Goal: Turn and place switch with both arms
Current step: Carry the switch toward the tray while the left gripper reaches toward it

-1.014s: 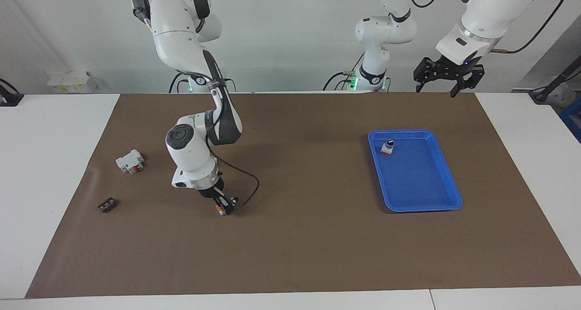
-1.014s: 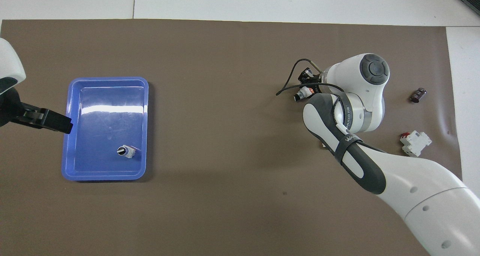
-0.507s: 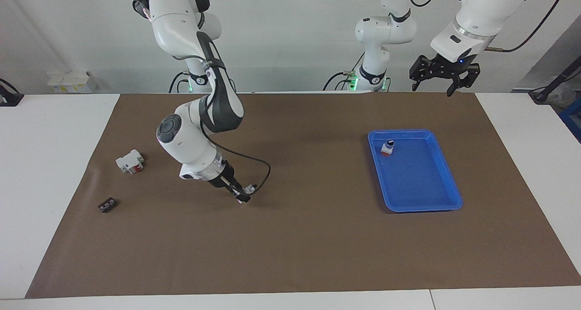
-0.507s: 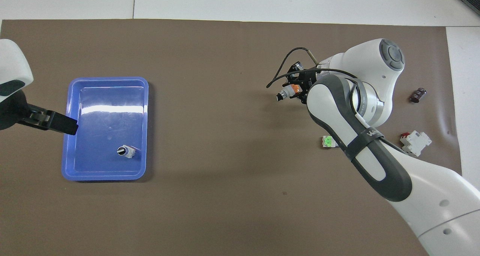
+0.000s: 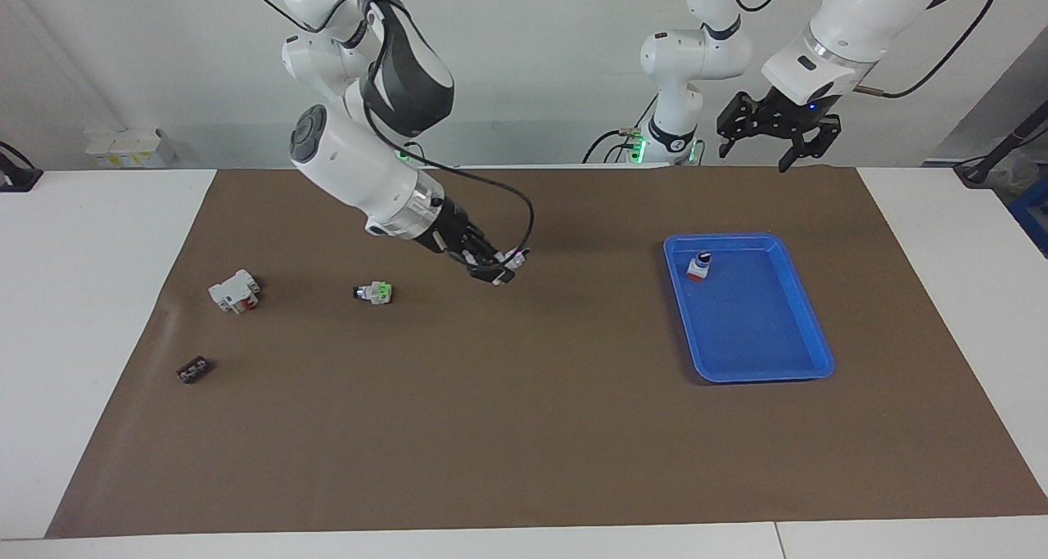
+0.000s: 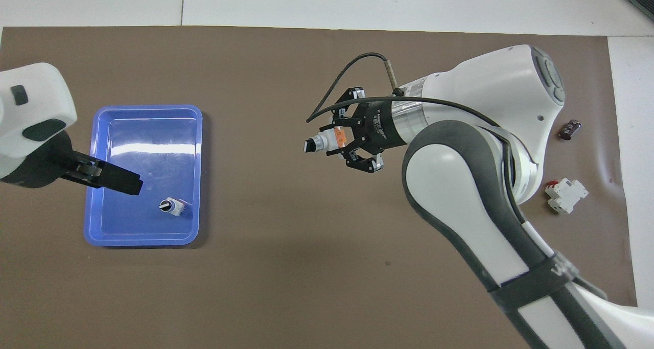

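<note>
The switch [image 6: 321, 141], white with an orange end and a black knob, lies sideways in the air over the middle of the brown mat [image 5: 524, 428]. My right gripper [image 5: 493, 271] is shut on its body, and the knob points toward the left arm's end of the table. High up over the blue tray, my left gripper [image 5: 755, 156] hangs open and holds nothing. From overhead one of its fingers [image 6: 120, 179] covers part of the blue tray [image 6: 143, 109].
In the blue tray [image 5: 761, 375] stands a red-based switch with a dark knob [image 5: 698, 267]. At the right arm's end lie a white switch with a green part [image 5: 374, 292], a white and red block [image 5: 234, 290] and a small black part [image 5: 192, 370].
My right gripper lifted the switch off the mat and carried it toward the middle, uncovering the green-part switch. The left gripper drifted a little toward the middle, still open.
</note>
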Action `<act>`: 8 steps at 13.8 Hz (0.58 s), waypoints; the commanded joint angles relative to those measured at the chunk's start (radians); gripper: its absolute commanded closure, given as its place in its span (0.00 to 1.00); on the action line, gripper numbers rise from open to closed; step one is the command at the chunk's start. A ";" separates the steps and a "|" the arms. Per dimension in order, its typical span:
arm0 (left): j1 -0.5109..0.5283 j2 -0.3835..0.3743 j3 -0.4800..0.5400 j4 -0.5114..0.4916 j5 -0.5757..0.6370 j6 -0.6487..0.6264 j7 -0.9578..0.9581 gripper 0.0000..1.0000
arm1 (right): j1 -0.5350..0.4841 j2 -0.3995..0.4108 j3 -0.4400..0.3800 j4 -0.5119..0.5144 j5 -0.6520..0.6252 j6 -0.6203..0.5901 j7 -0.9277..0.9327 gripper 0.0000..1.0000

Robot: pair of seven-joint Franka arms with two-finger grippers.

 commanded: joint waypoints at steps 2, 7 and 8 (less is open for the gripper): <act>-0.050 -0.048 0.000 -0.064 -0.025 0.065 -0.014 0.08 | -0.008 -0.032 0.038 0.019 0.121 0.003 0.145 1.00; -0.054 -0.064 0.000 -0.142 -0.295 0.275 0.010 0.21 | 0.035 -0.050 0.038 0.015 0.221 0.061 0.282 1.00; -0.054 -0.075 0.000 -0.180 -0.365 0.338 0.018 0.22 | 0.039 -0.050 0.038 0.009 0.221 0.074 0.280 1.00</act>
